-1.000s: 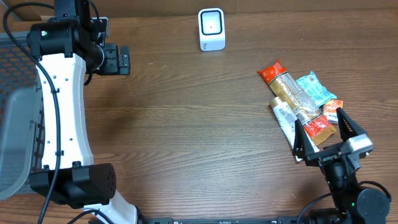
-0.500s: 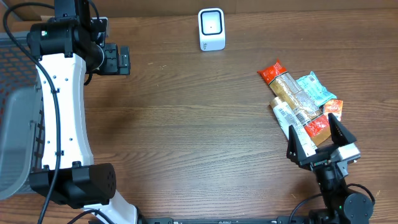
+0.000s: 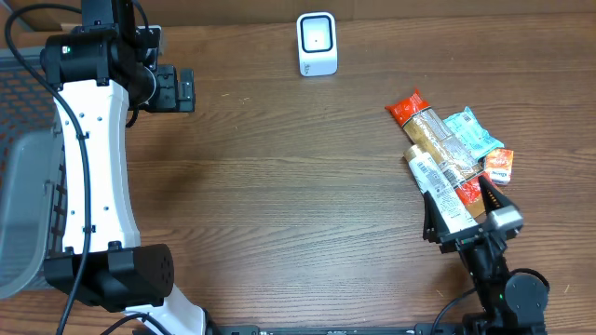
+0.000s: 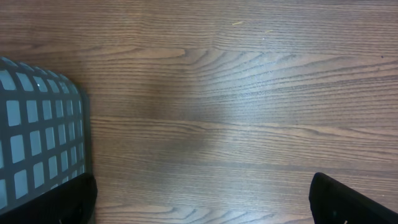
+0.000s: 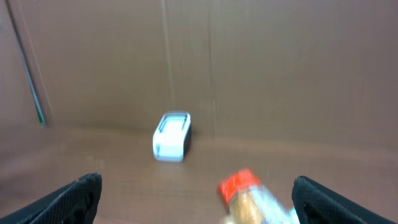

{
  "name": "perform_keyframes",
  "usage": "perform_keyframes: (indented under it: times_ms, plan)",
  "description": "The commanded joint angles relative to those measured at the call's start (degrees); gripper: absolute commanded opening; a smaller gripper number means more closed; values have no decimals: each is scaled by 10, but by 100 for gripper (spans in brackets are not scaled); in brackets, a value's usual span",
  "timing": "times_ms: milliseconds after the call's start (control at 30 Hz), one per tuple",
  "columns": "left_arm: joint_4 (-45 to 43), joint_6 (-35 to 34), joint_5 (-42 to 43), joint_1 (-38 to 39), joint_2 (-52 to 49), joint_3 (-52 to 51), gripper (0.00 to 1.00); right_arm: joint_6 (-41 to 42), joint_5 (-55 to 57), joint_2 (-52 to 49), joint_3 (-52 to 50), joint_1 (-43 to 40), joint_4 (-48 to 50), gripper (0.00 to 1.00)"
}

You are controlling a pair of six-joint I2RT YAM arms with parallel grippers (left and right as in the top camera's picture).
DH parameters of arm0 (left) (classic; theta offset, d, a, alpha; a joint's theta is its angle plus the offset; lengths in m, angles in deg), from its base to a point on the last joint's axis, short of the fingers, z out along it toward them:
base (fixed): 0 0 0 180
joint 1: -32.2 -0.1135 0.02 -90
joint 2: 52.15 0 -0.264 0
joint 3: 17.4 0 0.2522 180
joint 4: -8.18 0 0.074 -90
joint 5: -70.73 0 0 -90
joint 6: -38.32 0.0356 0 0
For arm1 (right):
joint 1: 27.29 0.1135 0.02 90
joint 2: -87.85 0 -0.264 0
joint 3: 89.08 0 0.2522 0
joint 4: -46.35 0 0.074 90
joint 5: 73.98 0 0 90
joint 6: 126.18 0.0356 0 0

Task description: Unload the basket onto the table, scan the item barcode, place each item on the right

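While left gripper (image 3: 186,89) hangs spread, empty, right gripper (image 3: 459,210) gapes over snack bar (image 3: 438,140).

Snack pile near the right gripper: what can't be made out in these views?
- Print on the snack pile: overhead, too small to find a barcode.
- White packet's near end: overhead, hidden by the right gripper.
- Snack bar: right wrist, blurred, cut off by the bottom edge.
- Basket: left wrist, cut by the left edge.
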Motion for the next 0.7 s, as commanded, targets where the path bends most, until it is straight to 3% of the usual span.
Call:
perform_keyframes:
  times_ms: [0, 667]
  plan:
    - [0, 10, -3, 4, -6, 1, 100, 2, 2, 6, -6, 5, -45, 100]
    - [0, 10, -3, 4, -6, 1, 100, 2, 3, 6, -6, 5, -55, 100]
